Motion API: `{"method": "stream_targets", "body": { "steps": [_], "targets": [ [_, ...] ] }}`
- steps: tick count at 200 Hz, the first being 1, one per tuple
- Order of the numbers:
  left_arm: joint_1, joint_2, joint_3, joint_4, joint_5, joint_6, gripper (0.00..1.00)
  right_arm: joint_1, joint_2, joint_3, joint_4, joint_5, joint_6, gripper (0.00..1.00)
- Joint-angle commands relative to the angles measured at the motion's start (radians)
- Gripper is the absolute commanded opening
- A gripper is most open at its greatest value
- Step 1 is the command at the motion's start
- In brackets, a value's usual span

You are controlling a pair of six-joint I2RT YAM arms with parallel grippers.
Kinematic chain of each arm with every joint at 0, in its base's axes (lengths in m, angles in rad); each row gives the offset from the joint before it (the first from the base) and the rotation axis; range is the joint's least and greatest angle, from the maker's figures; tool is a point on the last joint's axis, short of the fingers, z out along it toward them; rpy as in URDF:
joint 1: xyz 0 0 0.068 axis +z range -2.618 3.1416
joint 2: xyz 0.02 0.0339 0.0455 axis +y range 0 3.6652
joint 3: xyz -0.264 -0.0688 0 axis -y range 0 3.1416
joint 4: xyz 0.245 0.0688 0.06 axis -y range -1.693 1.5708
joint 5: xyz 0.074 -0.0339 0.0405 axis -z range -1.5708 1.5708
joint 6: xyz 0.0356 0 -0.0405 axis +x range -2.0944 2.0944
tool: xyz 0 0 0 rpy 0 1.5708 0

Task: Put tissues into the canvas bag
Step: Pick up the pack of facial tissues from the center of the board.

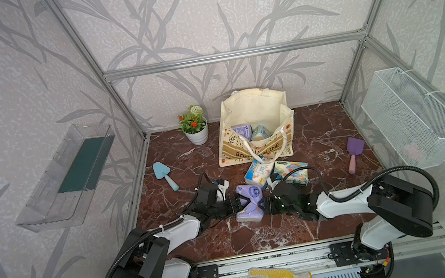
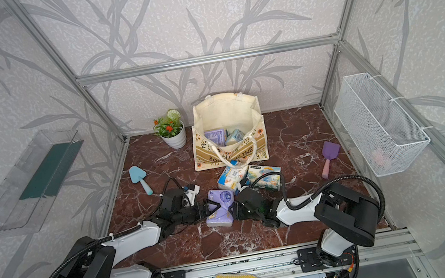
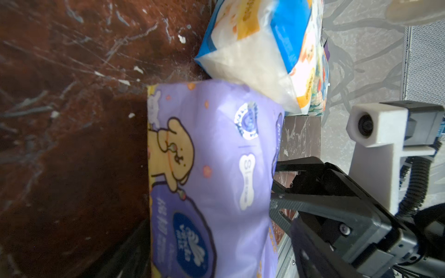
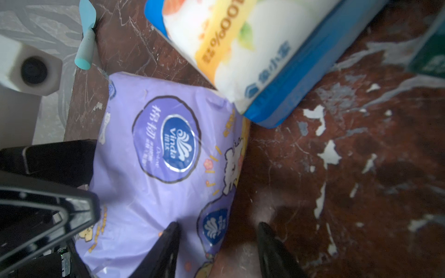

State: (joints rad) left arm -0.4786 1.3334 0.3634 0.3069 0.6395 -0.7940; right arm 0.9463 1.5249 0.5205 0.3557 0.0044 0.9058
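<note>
In both top views the canvas bag (image 1: 235, 147) (image 2: 208, 154) stands open at the back of the table (image 1: 231, 237) (image 2: 202, 244). A lilac pack (image 1: 242, 131) (image 2: 216, 137) and a pale blue pack (image 1: 260, 132) (image 2: 234, 137) lie inside it. Just in front of the bag a blue-and-white pack (image 1: 257, 172) (image 2: 229, 177) rests on the table. The elephant pack (image 1: 294, 173) (image 2: 266, 177) lies against it on the robot's right. Nearer the arms sits the purple pack (image 1: 250, 193) (image 2: 222, 199), with the left claw (image 1: 241, 202) (image 2: 211, 206) at one side and the right claw (image 1: 266, 206) (image 2: 234, 209) at the other.

From the left wrist, the purple pack (image 3: 212, 180) fills the middle, its cartoon dog facing the camera and the blue-and-white pack (image 3: 255, 48) touching its far end. The left claw stands wide with the pack between its fingers (image 3: 130, 251), but I cannot tell whether they press on it. The right claw (image 3: 275, 185) reaches the pack's opposite edge.

From the right wrist, the right claw (image 4: 216, 226) has its fingers apart. One lies over the wrap of the purple pack (image 4: 156, 149) and the other over bare table just beside the pack's edge. The left claw (image 4: 96, 186) meets the pack's other side. The blue-and-white pack (image 4: 252, 60) overlaps its far corner.
</note>
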Motion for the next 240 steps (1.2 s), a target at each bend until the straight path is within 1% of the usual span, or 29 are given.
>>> {"method": "stream_targets", "body": {
  "steps": [1, 19, 53, 74, 90, 99, 126, 153, 166, 181, 197, 214, 240],
  "targets": [
    [-0.008, 0.017, -0.008, 0.047, 0.025, -0.035, 0.88, -0.001, 0.012, -0.036, -0.099, 0.03, -0.001, 0.52],
    [-0.013, 0.028, -0.015, 0.074, 0.027, -0.05, 0.87, -0.003, 0.008, -0.039, -0.104, 0.032, 0.0, 0.53],
    [-0.022, 0.034, -0.015, 0.101, 0.029, -0.066, 0.83, -0.004, 0.0, -0.044, -0.11, 0.034, -0.004, 0.53],
    [-0.026, 0.038, -0.014, 0.111, 0.026, -0.075, 0.74, -0.004, -0.003, -0.044, -0.112, 0.035, -0.004, 0.53],
    [-0.028, 0.038, -0.014, 0.116, 0.019, -0.083, 0.6, -0.004, -0.001, -0.044, -0.11, 0.034, -0.003, 0.53],
    [-0.03, 0.037, -0.012, 0.121, 0.016, -0.087, 0.55, -0.006, -0.001, -0.043, -0.111, 0.033, -0.005, 0.53],
    [-0.033, 0.038, -0.008, 0.121, 0.004, -0.092, 0.52, -0.006, -0.003, -0.042, -0.111, 0.034, -0.005, 0.53],
    [-0.033, 0.034, -0.01, 0.116, -0.015, -0.098, 0.42, -0.006, -0.011, -0.035, -0.119, 0.036, -0.014, 0.53],
    [-0.033, 0.02, -0.011, 0.105, -0.026, -0.099, 0.37, -0.006, -0.023, -0.03, -0.128, 0.038, -0.023, 0.57],
    [-0.032, -0.006, -0.011, 0.065, -0.047, -0.089, 0.32, -0.006, -0.048, -0.022, -0.153, 0.054, -0.042, 0.67],
    [-0.032, -0.042, 0.001, -0.007, -0.08, -0.074, 0.3, -0.006, -0.083, -0.014, -0.184, 0.079, -0.073, 0.79],
    [-0.033, -0.072, 0.008, -0.05, -0.102, -0.067, 0.3, -0.007, -0.128, -0.015, -0.198, 0.093, -0.11, 0.83],
    [-0.032, -0.102, 0.029, -0.115, -0.118, -0.053, 0.29, -0.016, -0.198, -0.006, -0.246, 0.101, -0.175, 0.86]
  ]
}}
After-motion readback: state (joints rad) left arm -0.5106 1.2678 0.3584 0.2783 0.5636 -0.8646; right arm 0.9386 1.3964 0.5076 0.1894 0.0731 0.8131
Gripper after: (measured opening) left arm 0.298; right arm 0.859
